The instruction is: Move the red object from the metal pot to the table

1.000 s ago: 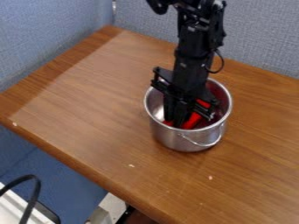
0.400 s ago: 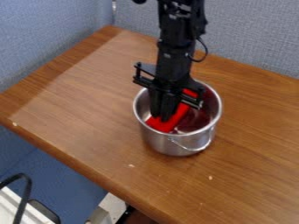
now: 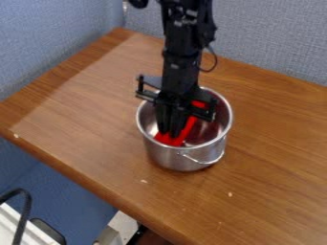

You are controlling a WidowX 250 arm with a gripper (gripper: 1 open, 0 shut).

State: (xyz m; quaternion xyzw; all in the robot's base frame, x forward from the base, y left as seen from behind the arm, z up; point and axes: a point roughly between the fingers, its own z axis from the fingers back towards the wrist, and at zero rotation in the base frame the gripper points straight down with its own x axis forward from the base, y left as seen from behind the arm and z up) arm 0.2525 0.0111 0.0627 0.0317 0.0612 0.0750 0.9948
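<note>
Red block (image 3: 175, 140) is inside the stainless-steel pot (image 3: 189, 158), so the main part of the task, bringing it to the table (image 3: 76, 127), is not done. It lies at a slant, with one part low near the front wall and another part rising toward the back rim, and the black gripper (image 3: 177, 126) reaches down into the pot from above, in front of some of the red surface. The fingers appear to be close together, open only a little, and they are at the block; whether they have firm hold of it, or only touch it, I cannot tell, because the dark parts cover the contact. What is left, as I judge it, is to make the grasp sure, to lift the block above the rim, to carry it sideways and to put it down on the wooden surface. About the containers: the pot is the only one that I can recognise on the table, and it stands upright, with its mouth open and a thin wire-like handle (image 3: 204, 158) at its front side. In it I can see the red block and the lower end of the gripper; the bottom is partly hidden, so I cannot say if something else lies there.
</note>
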